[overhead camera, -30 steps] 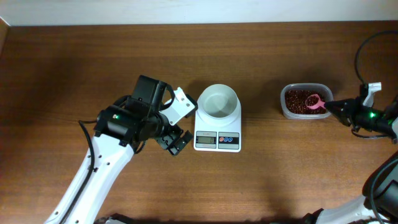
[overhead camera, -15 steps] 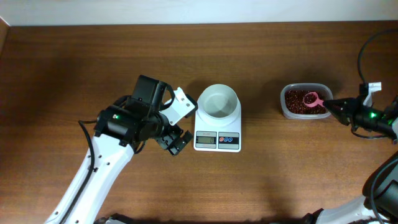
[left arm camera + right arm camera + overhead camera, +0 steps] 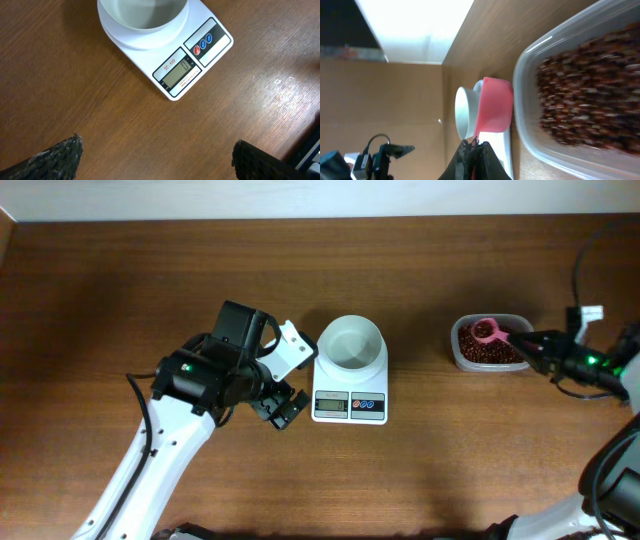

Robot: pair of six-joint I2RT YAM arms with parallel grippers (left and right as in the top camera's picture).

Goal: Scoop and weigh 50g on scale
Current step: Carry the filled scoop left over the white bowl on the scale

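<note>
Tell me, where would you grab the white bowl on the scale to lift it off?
Probably by its rim, coming from straight above. The bowl stands upright and open on the scale, and it looks too wide to pinch across. Put one finger inside the wall and one outside, then lift straight up.

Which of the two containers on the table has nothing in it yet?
The round white bowl sitting on the scale is empty. The clear tub to its right holds red-brown beans, with the pink scoop over them.
</note>
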